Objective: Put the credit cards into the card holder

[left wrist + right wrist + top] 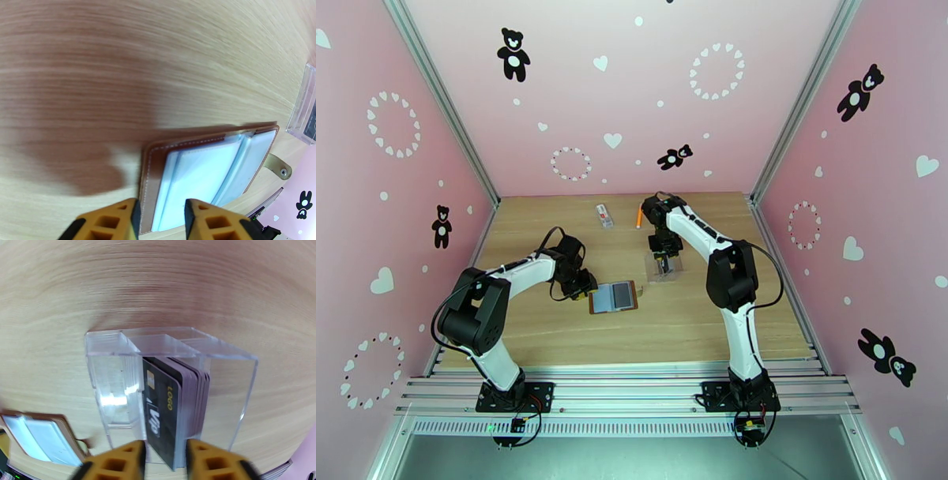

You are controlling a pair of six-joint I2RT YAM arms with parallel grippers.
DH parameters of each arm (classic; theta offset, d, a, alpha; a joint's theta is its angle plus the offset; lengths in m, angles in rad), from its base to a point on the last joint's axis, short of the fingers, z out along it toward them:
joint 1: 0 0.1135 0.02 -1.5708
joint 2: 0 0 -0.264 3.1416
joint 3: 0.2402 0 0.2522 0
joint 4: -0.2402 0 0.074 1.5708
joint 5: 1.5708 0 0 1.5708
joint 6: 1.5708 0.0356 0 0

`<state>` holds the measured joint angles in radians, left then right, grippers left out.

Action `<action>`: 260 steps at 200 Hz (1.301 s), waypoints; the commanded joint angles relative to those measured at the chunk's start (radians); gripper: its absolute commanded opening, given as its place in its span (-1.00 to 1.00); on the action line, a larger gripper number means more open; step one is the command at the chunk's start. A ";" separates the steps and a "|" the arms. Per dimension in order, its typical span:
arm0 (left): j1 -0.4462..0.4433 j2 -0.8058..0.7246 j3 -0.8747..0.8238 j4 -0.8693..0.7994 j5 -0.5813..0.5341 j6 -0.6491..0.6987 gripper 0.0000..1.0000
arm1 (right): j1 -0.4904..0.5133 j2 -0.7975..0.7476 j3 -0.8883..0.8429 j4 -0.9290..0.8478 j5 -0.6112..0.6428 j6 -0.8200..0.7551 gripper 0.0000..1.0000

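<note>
credit cards point(164, 409): glossy, rectangular | right gripper point(162, 453) straddling, grip unclear | left gripper point(162, 211) spread

The left arm point(525, 272) and the right arm point(694, 223) are alike: smooth white links joined by bulky black joint housings. Thin black cables point(550, 230) loop loosely alongside the links. Each arm stands on a flat black base plate point(513, 395), and a small circuit board point(513, 427) hangs below it, the left one showing a green light. The left tool point(162, 221) and the right tool point(166, 463) have yellow-orange fingers point(110, 223) with moulded hollows and black inner faces.
</note>
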<state>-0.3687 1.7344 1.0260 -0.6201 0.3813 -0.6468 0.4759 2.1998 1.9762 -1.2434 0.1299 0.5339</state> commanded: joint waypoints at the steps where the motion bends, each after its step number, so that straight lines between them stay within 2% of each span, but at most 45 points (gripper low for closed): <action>1: 0.004 0.023 0.017 -0.009 0.012 0.018 -0.28 | -0.015 -0.022 -0.001 -0.032 0.039 0.011 -0.09; 50: 0.003 0.022 0.019 -0.006 0.011 0.014 -0.28 | -0.021 -0.002 -0.057 -0.012 0.010 0.008 -0.01; 131: 0.003 0.013 0.013 -0.011 0.008 0.012 -0.28 | -0.028 0.028 -0.083 0.004 -0.023 0.005 -0.01; 204: 0.003 0.018 0.028 -0.023 0.008 0.019 -0.28 | -0.030 -0.024 -0.038 -0.041 0.114 -0.001 -0.02; 260: 0.003 0.022 0.031 -0.024 0.009 0.021 -0.28 | -0.041 -0.066 -0.045 -0.057 0.115 -0.001 -0.08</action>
<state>-0.3687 1.7348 1.0370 -0.6216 0.3817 -0.6464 0.4473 2.1941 1.9129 -1.2598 0.2173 0.5392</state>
